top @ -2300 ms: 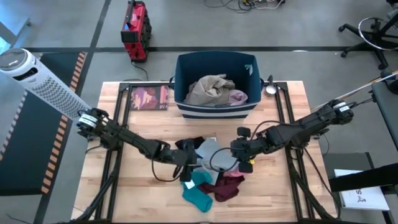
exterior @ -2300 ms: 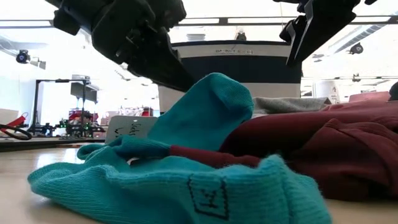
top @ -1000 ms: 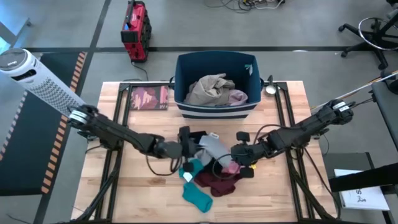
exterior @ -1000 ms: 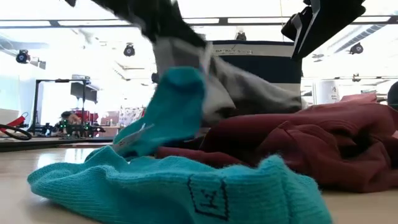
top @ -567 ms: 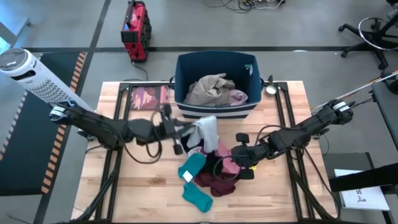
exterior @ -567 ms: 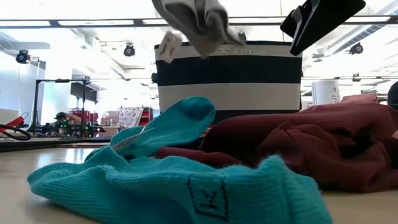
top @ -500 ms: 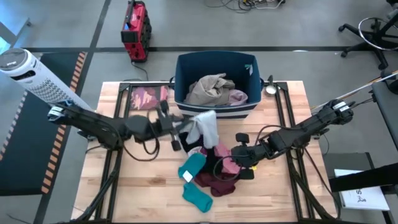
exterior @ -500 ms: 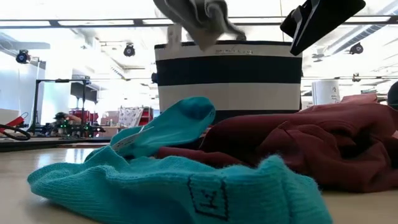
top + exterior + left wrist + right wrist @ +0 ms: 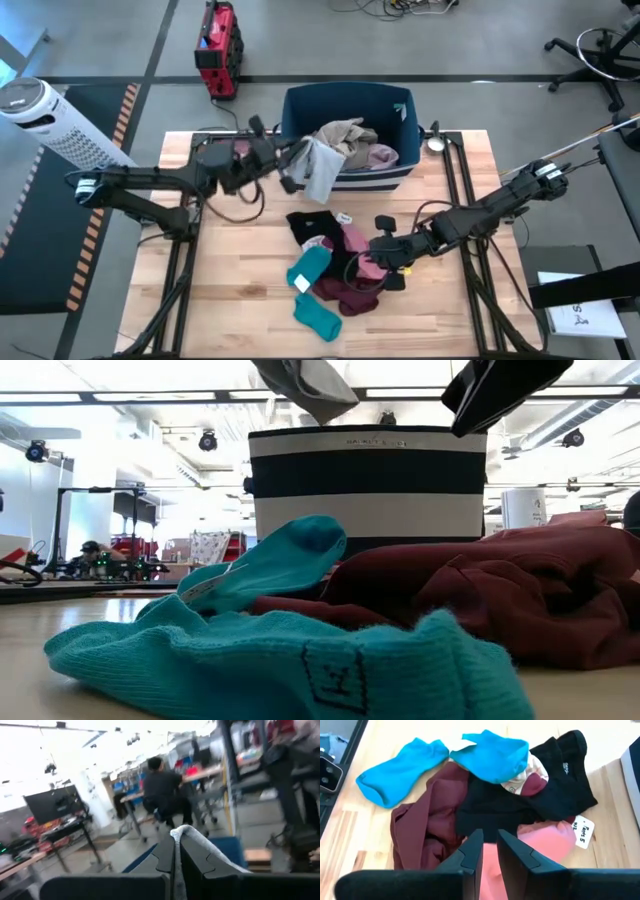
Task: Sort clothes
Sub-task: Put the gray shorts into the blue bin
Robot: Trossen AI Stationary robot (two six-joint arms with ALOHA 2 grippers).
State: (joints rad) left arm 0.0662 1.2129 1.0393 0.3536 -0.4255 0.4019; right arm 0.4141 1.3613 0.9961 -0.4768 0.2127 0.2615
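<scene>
My left gripper (image 9: 296, 161) is raised beside the near left corner of the dark blue striped bin (image 9: 300, 108) and is shut on a grey garment (image 9: 322, 170). That garment also shows in the low view (image 9: 305, 385). A beige garment (image 9: 335, 140) and a pale pink one (image 9: 382, 153) lie in the bin. On the table lies a pile: two teal socks (image 9: 400, 767) (image 9: 492, 752), a maroon piece (image 9: 425, 830), a black piece (image 9: 540, 790) and a pink piece (image 9: 545, 842). My right gripper (image 9: 490, 840) hovers over the pink piece, open by a narrow gap and empty. My left gripper pinches a fold of the grey garment's upper part (image 9: 184, 831) between its two fingers. The fold bulges out past the fingertips. The garment hangs slack below the gripper, lifted clear of the pile, in front of the bin's near wall.
A maroon printed board (image 9: 240, 157) lies on the table left of the bin. A small silver object (image 9: 436, 142) sits at the bin's right. A white tower (image 9: 60, 125) stands off the table's left. A seated person (image 9: 162, 790) shows in the room beyond.
My left gripper has risen and gone toward the table's far edge and the bin, carrying the grey garment. The garment has come off the pile and now hangs clear beside the bin's near left corner. The teal sock it dragged has dropped back onto the pile.
</scene>
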